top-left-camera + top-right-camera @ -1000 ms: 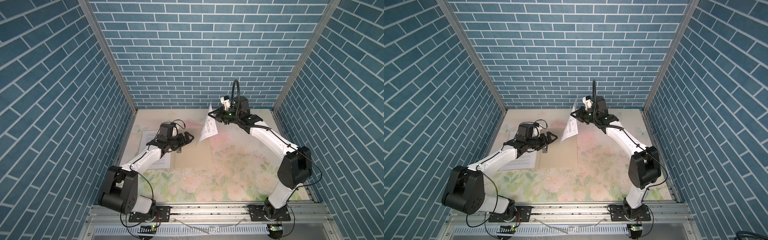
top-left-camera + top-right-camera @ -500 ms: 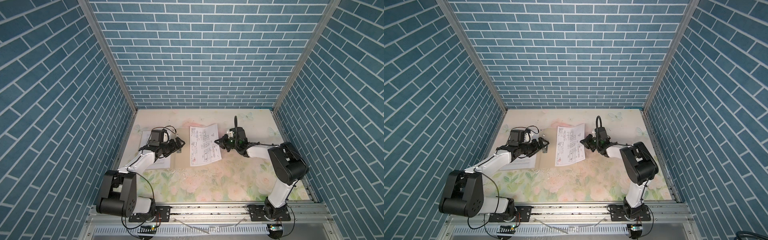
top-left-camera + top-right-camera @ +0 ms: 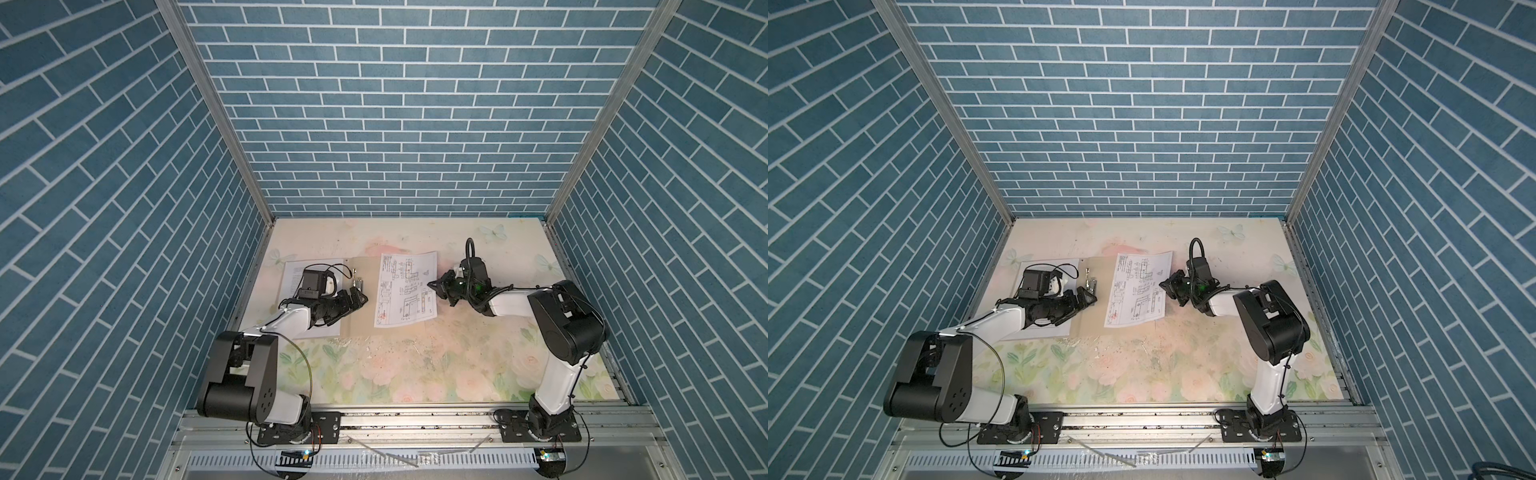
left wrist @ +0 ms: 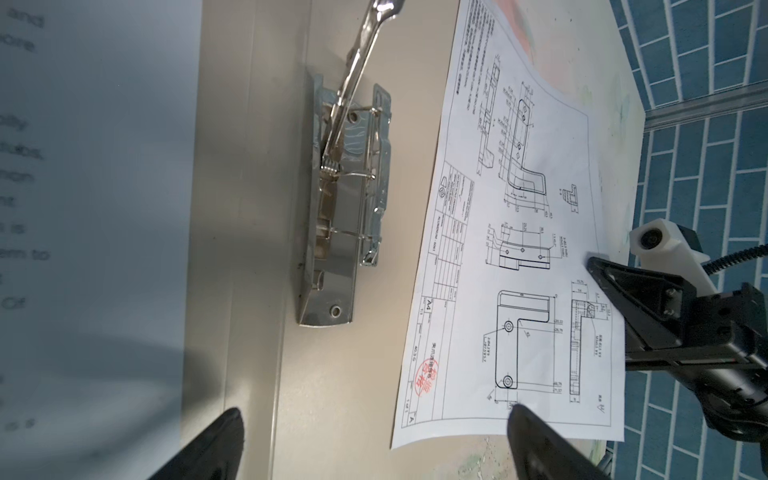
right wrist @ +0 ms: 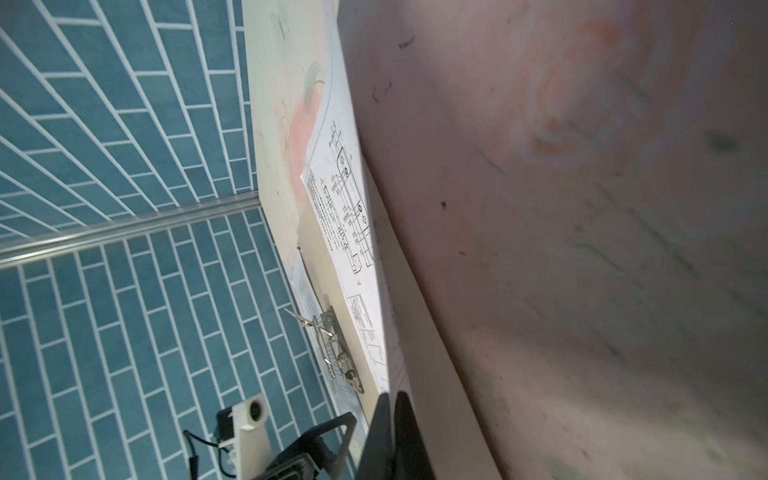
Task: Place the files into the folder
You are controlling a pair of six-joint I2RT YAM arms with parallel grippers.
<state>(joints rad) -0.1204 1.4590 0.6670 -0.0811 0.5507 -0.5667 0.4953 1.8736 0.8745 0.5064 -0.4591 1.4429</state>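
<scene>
The beige folder [image 3: 360, 322] [image 3: 1090, 322] [image 4: 249, 257] lies open on the floral table, its metal clip [image 3: 356, 284] [image 4: 345, 199] [image 5: 337, 353] along the middle. One file, the text sheet [image 3: 292, 275] [image 3: 1068, 268] [image 4: 91, 208], lies on the folder's left half, partly under my left arm. The other file, the drawing sheet [image 3: 405, 291] [image 3: 1138, 291] [image 4: 519, 249] [image 5: 345, 216], is held over the right half. My right gripper [image 3: 430, 285] [image 3: 1162, 285] [image 5: 390, 397] is shut on that sheet's right edge. My left gripper [image 3: 360, 299] [image 3: 1092, 297] [image 4: 374, 415] hovers open by the clip, holding nothing.
Blue brick-patterned walls [image 3: 395, 124] close in the back and both sides. The floral table [image 3: 415, 374] stretches toward the front rail. The drawing sheet's right edge is held up above the folder.
My right gripper has come down from mid-air with the drawing sheet, which now slants, its right edge held up, over the folder's right half. My left arm has shifted slightly lower and stays open.
</scene>
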